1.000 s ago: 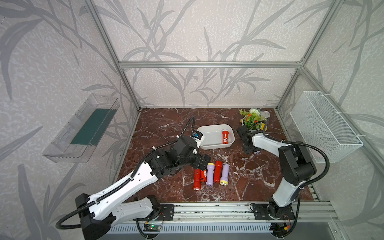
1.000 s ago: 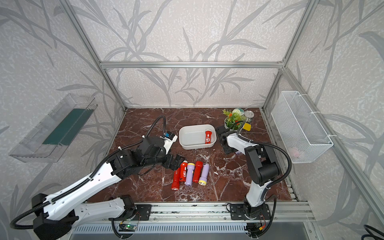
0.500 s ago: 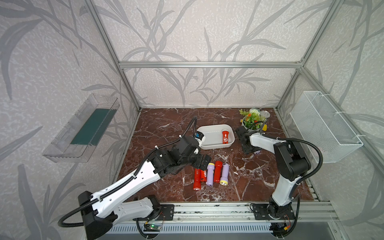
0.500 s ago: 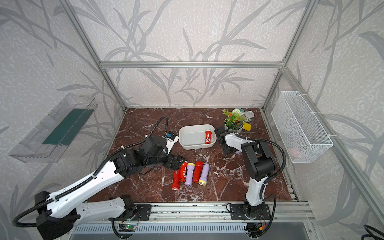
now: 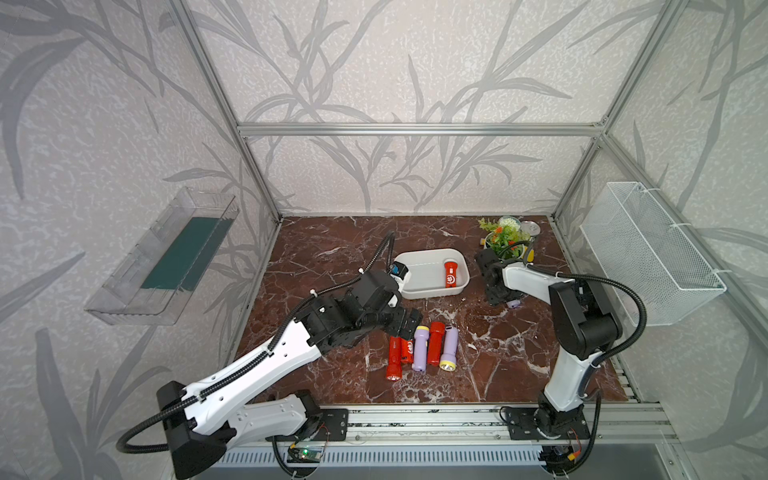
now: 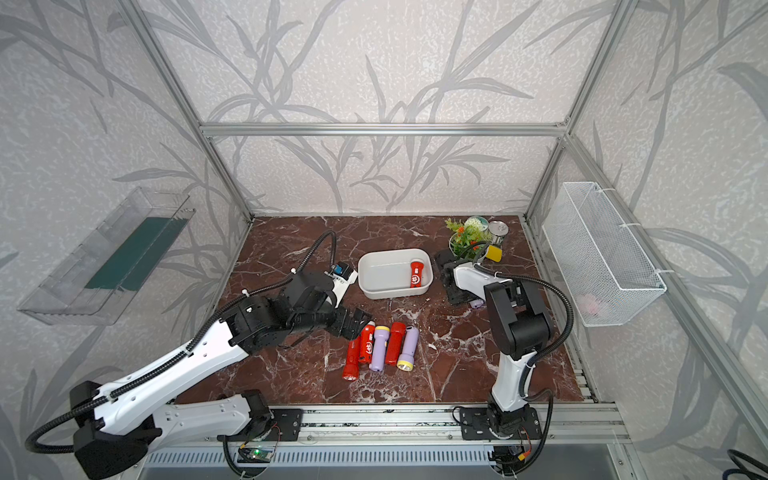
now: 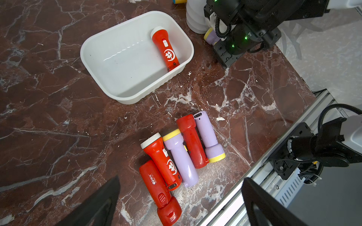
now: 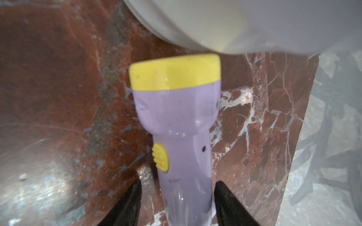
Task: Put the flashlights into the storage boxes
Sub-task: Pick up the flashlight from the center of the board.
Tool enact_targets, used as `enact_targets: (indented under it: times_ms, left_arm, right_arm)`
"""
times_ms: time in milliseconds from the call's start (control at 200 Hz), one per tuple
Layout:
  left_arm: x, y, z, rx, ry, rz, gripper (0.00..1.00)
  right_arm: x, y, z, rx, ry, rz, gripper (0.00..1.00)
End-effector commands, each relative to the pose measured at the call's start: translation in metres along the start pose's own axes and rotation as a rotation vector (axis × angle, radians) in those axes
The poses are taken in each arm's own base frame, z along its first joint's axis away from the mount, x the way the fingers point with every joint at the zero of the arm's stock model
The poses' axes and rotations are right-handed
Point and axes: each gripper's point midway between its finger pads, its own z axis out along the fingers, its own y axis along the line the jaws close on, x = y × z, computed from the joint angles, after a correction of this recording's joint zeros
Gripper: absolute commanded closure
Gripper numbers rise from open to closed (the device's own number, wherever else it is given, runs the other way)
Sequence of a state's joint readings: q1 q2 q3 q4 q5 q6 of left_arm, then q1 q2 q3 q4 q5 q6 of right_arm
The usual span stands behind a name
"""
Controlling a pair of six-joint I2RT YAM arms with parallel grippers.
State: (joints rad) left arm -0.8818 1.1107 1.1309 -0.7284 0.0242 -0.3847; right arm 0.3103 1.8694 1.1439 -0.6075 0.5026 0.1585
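Marble tabletop (image 5: 332, 257) with seven flashlights and one white tub (image 7: 125, 64), which lies toward the back edge, right of centre.

(a) One red flashlight (image 7: 165, 49) lies in the tub along its right wall, white head ring toward the back; it bears a white flower-like emblem in a ring and a small white switch.

(b) Five flashlights lie side by side near the front edge. The plain-headed red one (image 7: 156, 187) carries a short white print, too small to read. Beside it lie an emblem-marked red one (image 7: 162, 158), a lilac one (image 7: 179, 158), an unmarked red one (image 7: 193, 142) and a second lilac one (image 7: 209, 137).

(c) The left gripper (image 5: 406, 326) hangs at the back end of this row, jaws spread wide and empty.

(d) The right gripper (image 8: 178, 183) straddles the handle of a third lilac flashlight (image 8: 176, 117), which lies right of the tub. The jaws are apart, and tabletop shows between one finger (image 8: 131, 203) and the handle. The flashlight's yellow head ring points at a white pot (image 7: 195, 21).
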Motion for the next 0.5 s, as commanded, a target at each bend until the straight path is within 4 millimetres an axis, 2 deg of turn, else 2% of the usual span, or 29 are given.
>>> enact_targets:
  times_ms: [0,495]
  left_arm:
    - [-0.0071,0.0013,-0.0068,-0.012,-0.017,0.002,0.01]
    - [-0.0035,0.0040,-0.0117,-0.013,-0.028,-0.008,0.01]
  right_arm:
    - [0.0106,0.0137,0.0067,-0.076,0.054,-0.020,0.40]
    - [0.0197,0.0205,0.0025,-0.114,0.079,-0.030,0.58]
